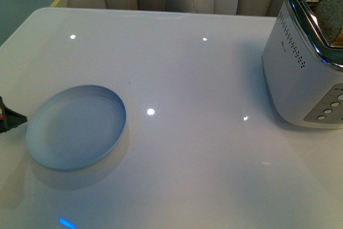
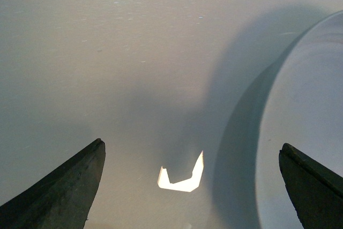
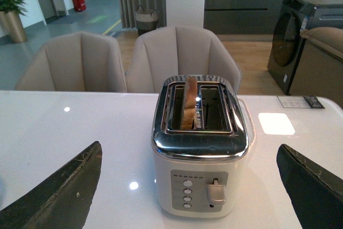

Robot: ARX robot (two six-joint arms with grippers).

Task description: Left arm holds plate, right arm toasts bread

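We note the pale blue plate lying flat on the white worktop, nearest us. The left claw is spread open just beside its rim, gripping nothing. Farther off stands the toaster, bread slice upright in one slot. Right claw open, facing the toaster.

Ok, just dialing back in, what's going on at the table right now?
Nothing is held at the moment. The bread stands in one slot of the toaster, sticking up above the top. The right tool is open, facing the toaster from a short way off. The pale blue plate sits on the white table, holding nothing. The left tool is open beside the plate's rim, not gripping it.
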